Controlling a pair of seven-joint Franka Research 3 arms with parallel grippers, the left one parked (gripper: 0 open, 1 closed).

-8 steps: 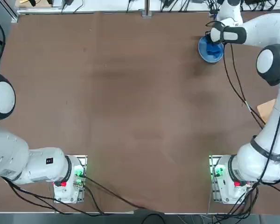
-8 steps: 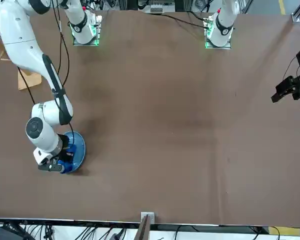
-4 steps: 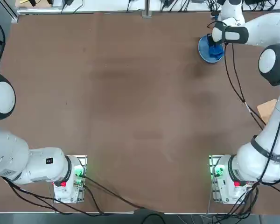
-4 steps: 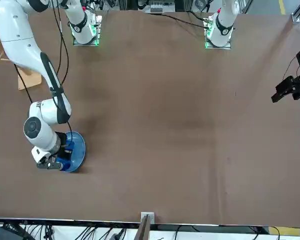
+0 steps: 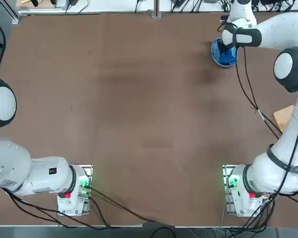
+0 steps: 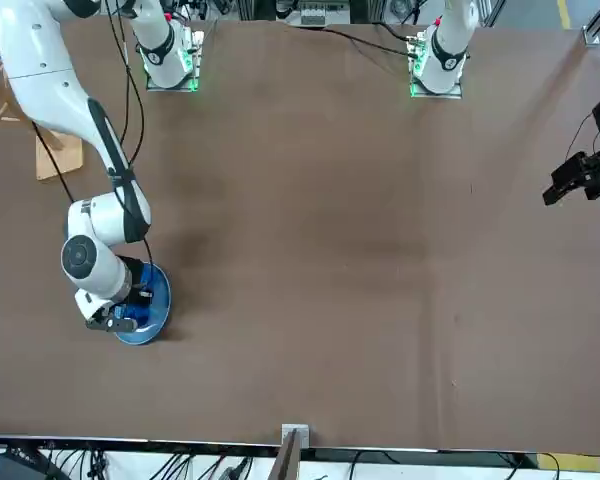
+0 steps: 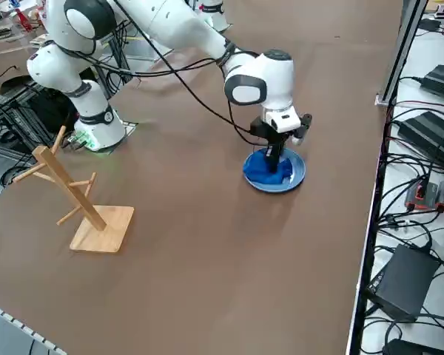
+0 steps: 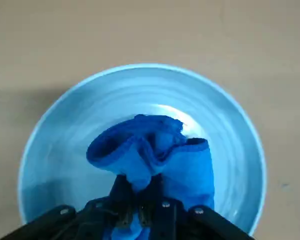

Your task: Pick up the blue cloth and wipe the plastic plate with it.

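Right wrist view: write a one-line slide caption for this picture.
Right gripper, shut on the blue cloth, holds it inside the light-blue plate on the brown table.

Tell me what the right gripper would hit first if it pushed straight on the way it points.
The right gripper, shut on the dark blue cloth, points down into the round light sky-blue plastic plate. The bunched cloth would press onto the plate's floor first; contact isn't clear.
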